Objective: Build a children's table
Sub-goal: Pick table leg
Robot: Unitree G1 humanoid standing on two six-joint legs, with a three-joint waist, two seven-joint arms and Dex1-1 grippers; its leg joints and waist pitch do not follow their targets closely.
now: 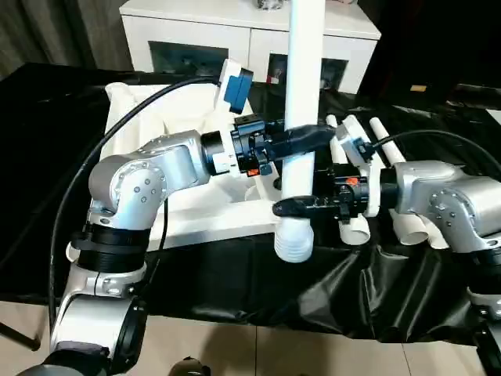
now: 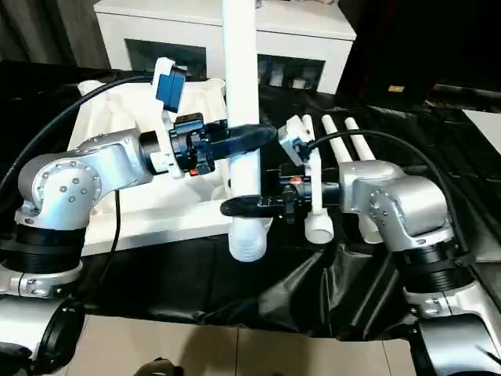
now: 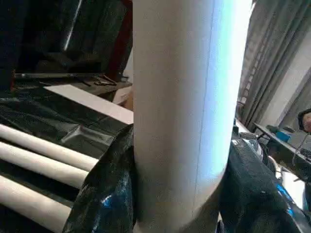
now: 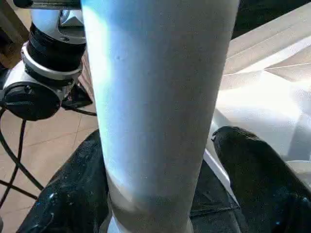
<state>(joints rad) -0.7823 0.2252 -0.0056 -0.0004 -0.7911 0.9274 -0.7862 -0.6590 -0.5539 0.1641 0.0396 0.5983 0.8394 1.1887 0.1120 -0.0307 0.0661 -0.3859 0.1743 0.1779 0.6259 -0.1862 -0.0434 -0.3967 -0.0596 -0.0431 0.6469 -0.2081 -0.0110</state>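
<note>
No writing, label, brand mark or number can be read anywhere. The white leg (image 1: 304,94), the white tabletop (image 1: 176,207), the silver arms and the black sheet (image 1: 313,301) all have plain faces. The cabinet (image 1: 196,31) behind carries no legible sign either.

- The two head views look forward and down over the silver forearms — from spots slightly apart.
- They share the upright leg (image 1: 304,94), the tabletop (image 1: 196,207) and the cabinet (image 1: 196,35).
- Each wrist view sits very close to that leg — its own dark fingers (image 3: 104,194) on either side.
</note>
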